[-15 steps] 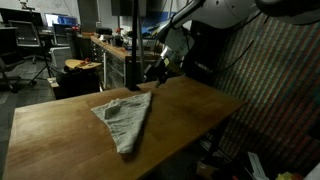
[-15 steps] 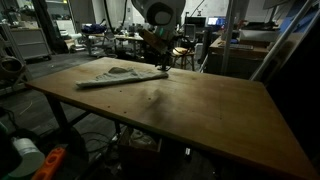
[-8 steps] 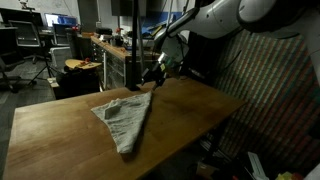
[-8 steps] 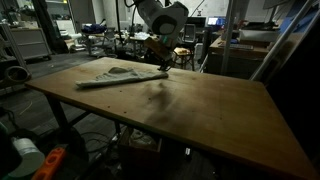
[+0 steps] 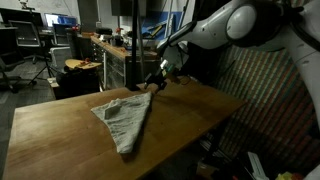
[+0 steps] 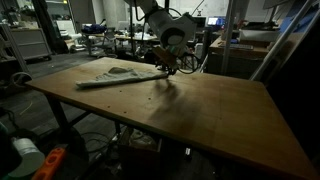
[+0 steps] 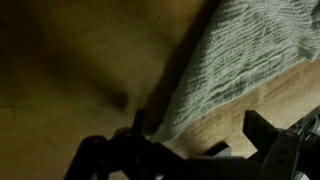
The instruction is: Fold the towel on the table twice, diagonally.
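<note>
Now we have lowered our fingers (image 7: 265, 135), wide open and empty, to the triangular towel (image 5: 125, 118) on the worktop (image 5: 60, 130); second diagonal fold next.

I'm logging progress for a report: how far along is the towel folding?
Done: the towel lies as a triangle on the table, so at least one diagonal fold looks made. In hand: the open gripper hovers at the triangle's corner nearest the arm, holding nothing. Left: seemingly the second diagonal fold.
</note>
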`<state>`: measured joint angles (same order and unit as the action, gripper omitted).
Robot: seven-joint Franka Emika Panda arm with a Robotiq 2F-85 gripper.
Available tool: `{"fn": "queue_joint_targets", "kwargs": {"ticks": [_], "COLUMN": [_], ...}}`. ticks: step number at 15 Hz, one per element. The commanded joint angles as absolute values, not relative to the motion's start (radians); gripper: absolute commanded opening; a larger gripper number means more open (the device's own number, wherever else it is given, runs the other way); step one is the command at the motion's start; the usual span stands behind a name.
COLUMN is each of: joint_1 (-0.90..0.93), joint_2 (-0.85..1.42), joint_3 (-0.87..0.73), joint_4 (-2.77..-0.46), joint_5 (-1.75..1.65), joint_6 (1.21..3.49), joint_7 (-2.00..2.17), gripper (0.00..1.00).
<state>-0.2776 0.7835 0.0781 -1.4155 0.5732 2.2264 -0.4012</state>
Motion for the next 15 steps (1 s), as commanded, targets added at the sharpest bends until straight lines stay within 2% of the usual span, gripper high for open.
{"fn": "queue_joint_targets", "kwargs": {"ticks": [1,2,3,5,11,14,15], "joint_1": [-0.293,-0.291,-0.290,-0.288,-0.307,-0.319,-0.321], "joint_2": [0.867,0.886,0.896,0.905,0.860,0.839,0.821], "joint_3": [0.108,0.112,0.116,0.127,0.145,0.142,0.140], "joint_4": [-1.301,-1.277,-1.262,-1.245,-1.315,-1.349,-1.372], "joint_5": [0.563,0.560,0.558,0.555,0.571,0.571,0.569], "joint_6": [2.227,2.226,2.225,2.228,2.253,2.259,2.267], "joint_7": [-0.391,-0.390,-0.388,-0.392,-0.411,-0.417,-0.422], "gripper": [1.00,0.94,0.74,0.69,0.21,0.01,0.00]}}
